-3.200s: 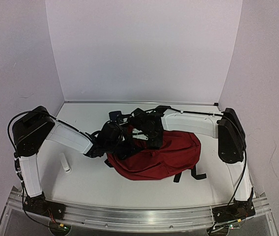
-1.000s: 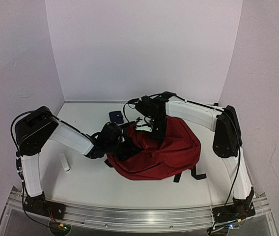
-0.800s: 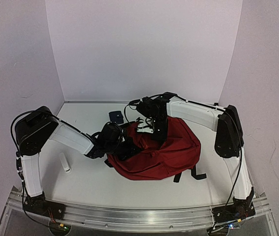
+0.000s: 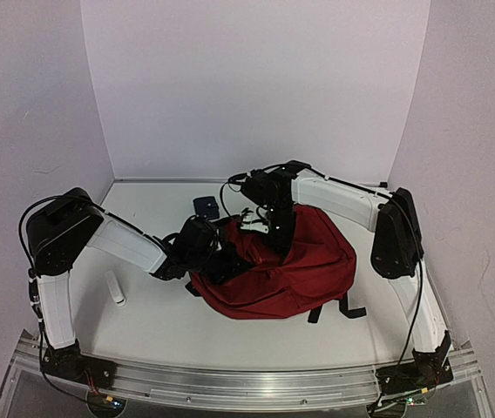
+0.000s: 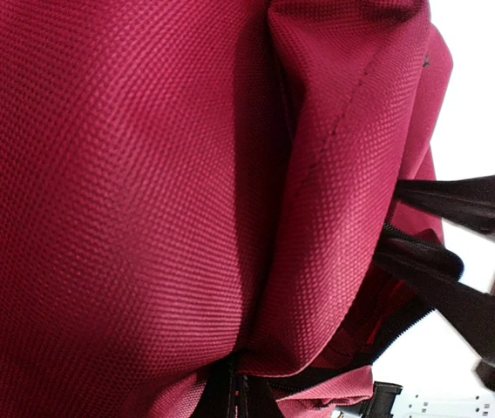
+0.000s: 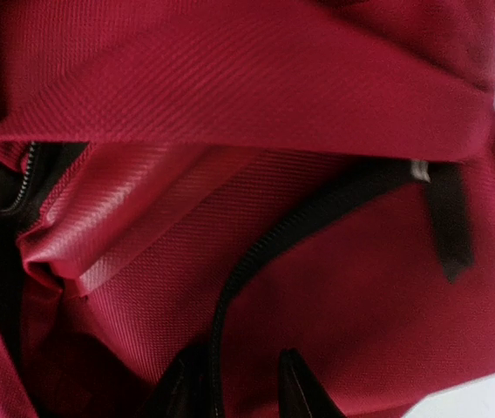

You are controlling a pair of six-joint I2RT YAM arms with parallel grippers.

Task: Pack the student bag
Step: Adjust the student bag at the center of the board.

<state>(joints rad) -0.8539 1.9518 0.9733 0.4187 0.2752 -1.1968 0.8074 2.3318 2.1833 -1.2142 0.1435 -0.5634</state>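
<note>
The student bag (image 4: 304, 261) lies slumped on the counter (image 4: 160, 326), and both arms meet over its left end, hiding the opening from the top view. The left tool (image 4: 220, 261) is buried against the bag's left edge. Its jaws are pressed together, but its own camera is filled with red weave, with its own black fingertips at the bottom and the right tool's black fingers at the frame's right side, so I cannot tell whether any fabric is caught. The right tool (image 6: 234, 392) hangs over the bag's upper left part, its jaws a little spread, with one black fingertip (image 6: 178, 392) on either side of the black zipper trim (image 6: 256, 252). Whether they touch the trim is unclear.

Black straps (image 4: 345, 307) trail from the bag's near right corner. A small dark blue box (image 4: 205, 205) sits just behind the bag's left end, partly screened by cables. A white tube (image 4: 118, 288) lies well to the bag's left, inside the bend of the left arm.
</note>
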